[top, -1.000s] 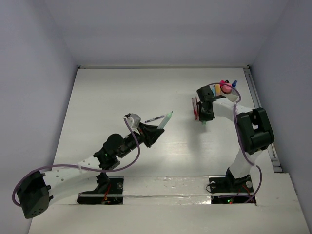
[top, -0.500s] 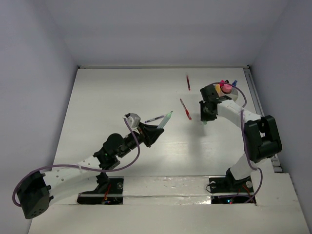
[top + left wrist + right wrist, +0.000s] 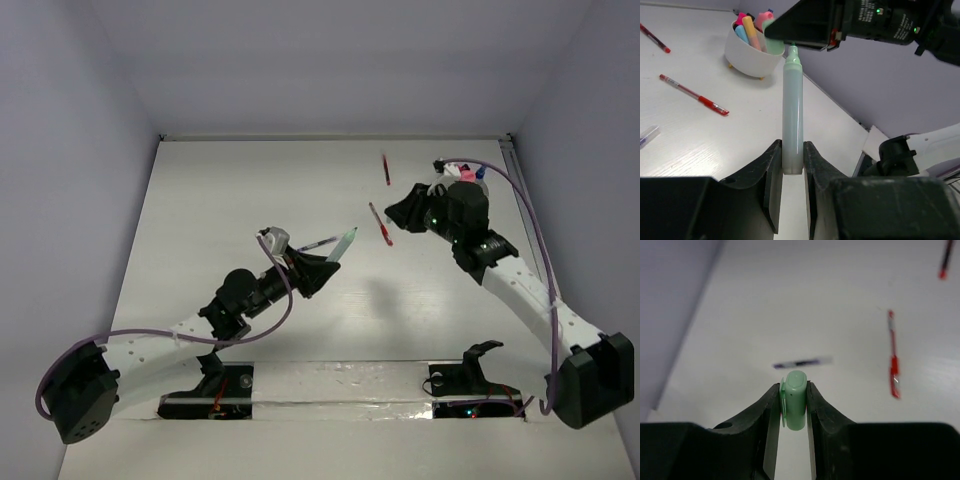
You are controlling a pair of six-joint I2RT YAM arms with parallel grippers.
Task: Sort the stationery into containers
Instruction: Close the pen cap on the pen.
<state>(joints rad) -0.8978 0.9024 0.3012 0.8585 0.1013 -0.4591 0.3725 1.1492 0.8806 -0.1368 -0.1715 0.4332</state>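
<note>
My left gripper is shut on the lower end of a pale-green marker, which points up and away with its tip bare. That marker hangs above the middle of the table in the top view. My right gripper is shut on a small green cap. It faces the marker's tip, and the cap sits just to the right of that tip in the top view. The white cup holds pink, blue and yellow markers. Two red pens and a thin purple pen lie on the table.
The cup stands at the back right, mostly hidden behind my right arm in the top view. A rail runs along the table's right edge. White walls close in the table on three sides.
My right arm has lifted away from the red pens and turned left to face the left arm, cap still held. The left arm has shifted slightly with its marker.
</note>
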